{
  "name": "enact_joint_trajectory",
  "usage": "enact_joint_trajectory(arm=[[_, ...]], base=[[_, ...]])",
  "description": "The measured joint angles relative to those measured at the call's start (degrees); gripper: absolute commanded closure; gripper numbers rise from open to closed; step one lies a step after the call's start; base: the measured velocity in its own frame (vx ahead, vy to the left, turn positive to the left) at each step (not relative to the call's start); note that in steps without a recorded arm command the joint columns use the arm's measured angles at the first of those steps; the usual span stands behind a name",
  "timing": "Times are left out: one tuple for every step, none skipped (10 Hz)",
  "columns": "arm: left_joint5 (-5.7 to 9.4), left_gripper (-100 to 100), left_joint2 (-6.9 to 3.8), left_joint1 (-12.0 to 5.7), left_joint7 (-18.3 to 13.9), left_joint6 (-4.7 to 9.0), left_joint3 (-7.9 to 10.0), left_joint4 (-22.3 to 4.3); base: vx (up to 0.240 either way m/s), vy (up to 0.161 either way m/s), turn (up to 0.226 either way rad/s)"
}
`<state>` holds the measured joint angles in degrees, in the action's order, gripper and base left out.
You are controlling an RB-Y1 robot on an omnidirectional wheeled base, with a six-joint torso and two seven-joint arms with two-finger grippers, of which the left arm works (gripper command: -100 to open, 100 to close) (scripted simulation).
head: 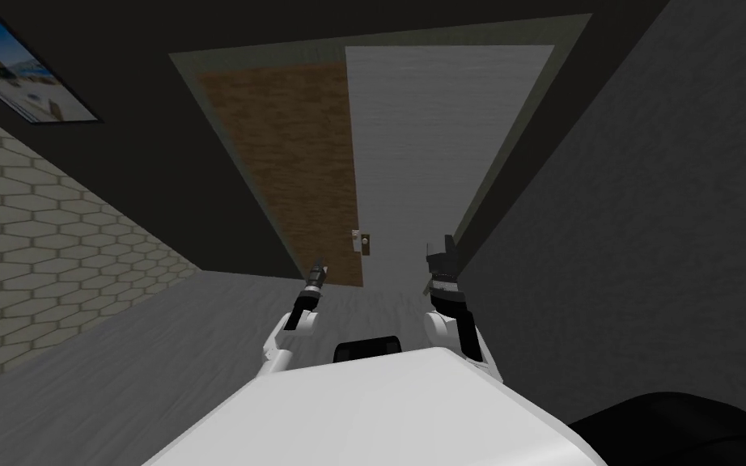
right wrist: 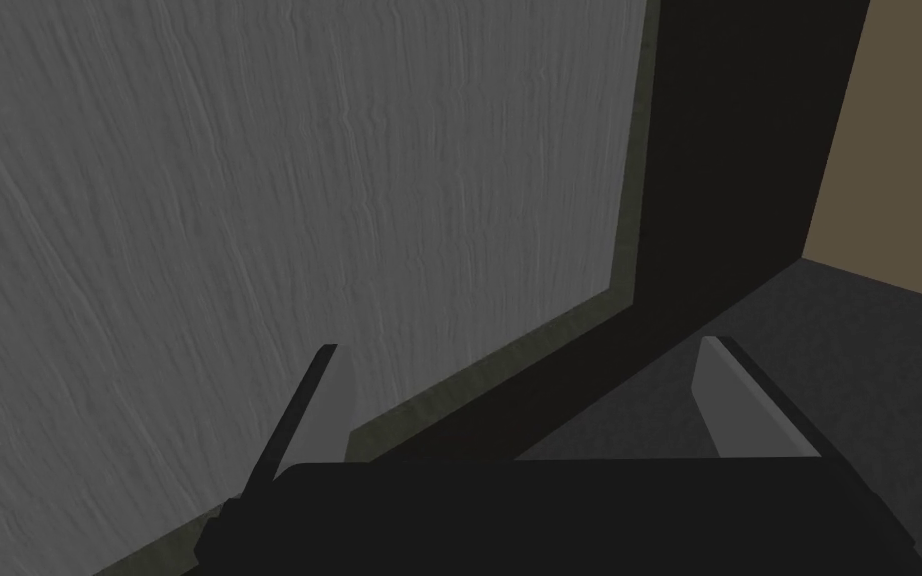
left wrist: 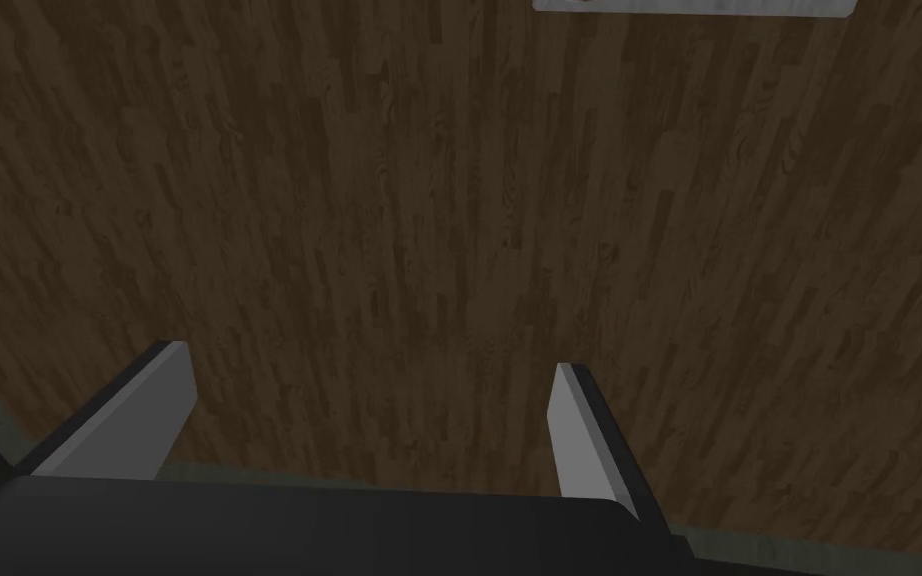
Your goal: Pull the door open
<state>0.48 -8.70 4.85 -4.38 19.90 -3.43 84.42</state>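
The left fingers (left wrist: 134,415) must first reach the handle (head: 362,241), I judge, because now they face the brown wooden door (left wrist: 429,220) with only bare wood between them. To do this well, bring them forward and a little toward the right fingers' side until the handle sits between both of them. Then close firmly and pull back along the door's arc, not in a straight line, so that the grip does not slip.

These fingers stand wide apart and hold nothing. I cannot tell whether their tips touch the wood. A pale grey piece (left wrist: 694,6), perhaps the handle's plate, lies ahead of the fingertips.

The right fingers (right wrist: 744,405) are spread wide too and empty. They point at a grey panel (right wrist: 249,200), with the olive frame (right wrist: 629,200) and a dark wall (right wrist: 739,150) just beyond.
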Motion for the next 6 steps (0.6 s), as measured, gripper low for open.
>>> enact_joint_trajectory(arm=[[0.25,-100,-0.37,-0.62,-0.41,-0.26,-0.06,-1.13],[0.43,-100,-0.45,-1.71,-0.68,-0.37,-0.07,-2.98],[0.56,-100,-0.49,-2.24,-0.88,-0.49,-0.19,-4.17],[0.77,-100,-0.77,-2.97,-1.2,-0.73,-0.25,-5.37],[0.91,-100,-0.77,-3.84,-1.41,-0.8,-0.29,-6.9],[1.07,-100,-0.88,-4.72,-1.63,-0.91,-0.33,-8.3]], base=[[0.113,-0.028,-0.07],[0.097,-0.03,-0.068],[0.087,-0.022,-0.059],[0.111,-0.033,-0.068],[0.111,-0.044,-0.069],[0.107,-0.023,-0.051]])
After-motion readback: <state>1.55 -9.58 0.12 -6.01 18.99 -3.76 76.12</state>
